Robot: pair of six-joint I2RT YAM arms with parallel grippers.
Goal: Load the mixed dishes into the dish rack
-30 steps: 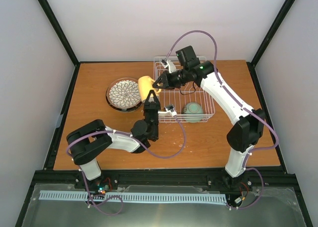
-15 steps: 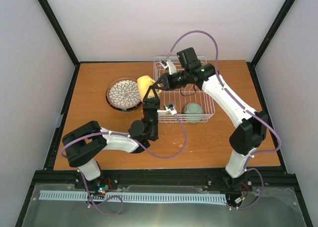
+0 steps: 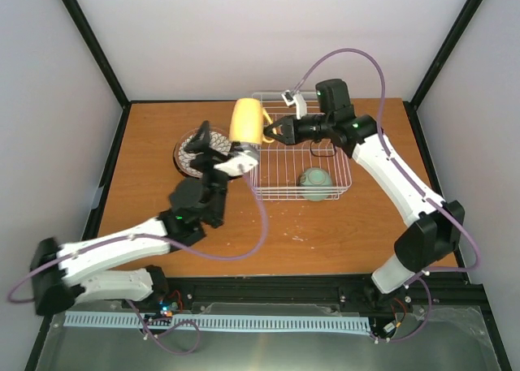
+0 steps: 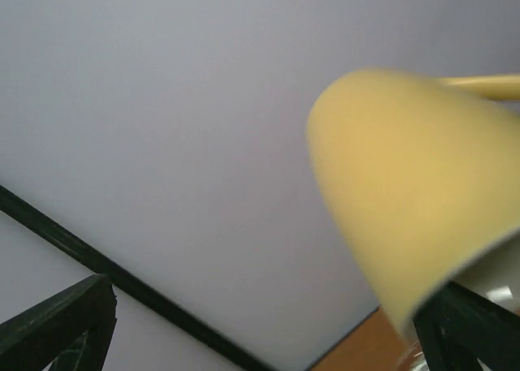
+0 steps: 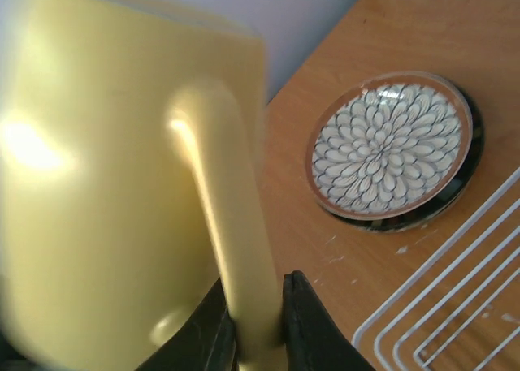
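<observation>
The yellow mug hangs in the air by the left end of the white wire dish rack. My right gripper is shut on its handle, which is pinched between both fingers. My left gripper stands open to the left of the mug, over the stack of plates topped by the white petal-patterned plate. In the left wrist view the mug is blurred, above the right finger and apart from the left one. A pale green bowl lies upside down in the rack's near right corner.
Rack wires run close to the right of the plate stack. Black frame posts and pale walls border the wooden table. A purple cable loops off each arm above the table.
My left gripper has opened, let go of the mug and drawn back left over the plates. The right gripper, still shut on the handle, has lifted the mug up and away.
</observation>
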